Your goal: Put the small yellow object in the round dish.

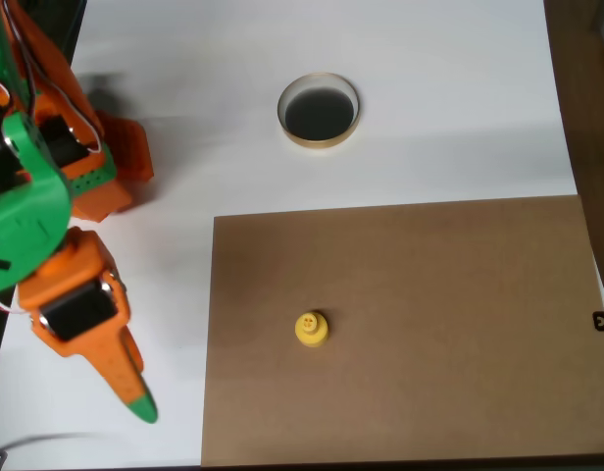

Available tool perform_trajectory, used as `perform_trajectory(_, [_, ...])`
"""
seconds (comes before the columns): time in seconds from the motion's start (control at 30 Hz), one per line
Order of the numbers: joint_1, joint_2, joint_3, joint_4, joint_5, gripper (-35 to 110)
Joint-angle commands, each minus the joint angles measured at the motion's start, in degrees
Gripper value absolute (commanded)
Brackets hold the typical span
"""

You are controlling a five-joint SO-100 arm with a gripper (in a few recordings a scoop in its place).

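Though the arm is cut off at the left edge, I cannot tell how the fingers [135,397] stand. I see the small yellow object [311,329] on the left part of the brown board [478,294], the round dish [319,110] near the counter's [449,98] far edge.

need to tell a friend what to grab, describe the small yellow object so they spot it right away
In the overhead view, find the brown board covering the white table's lower right. The small yellow object stands alone left of the board's middle: tiny, bright yellow, a round base with a narrower knob.
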Motion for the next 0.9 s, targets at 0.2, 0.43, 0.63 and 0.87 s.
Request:
perform_trajectory(0.2, [-6.94, -12.74, -12.66, 4.48, -0.88, 25])
perform_trajectory(0.43, [-14.06, -22.59, -20.13, 9.32, 1.32, 24])
perform_trajectory(0.63, [-19.51, -27.60, -24.26, 11.87, 2.55, 24])
perform_trajectory(0.87, [-22.41, -33.84, -29.44, 13.80, 3.16, 24])
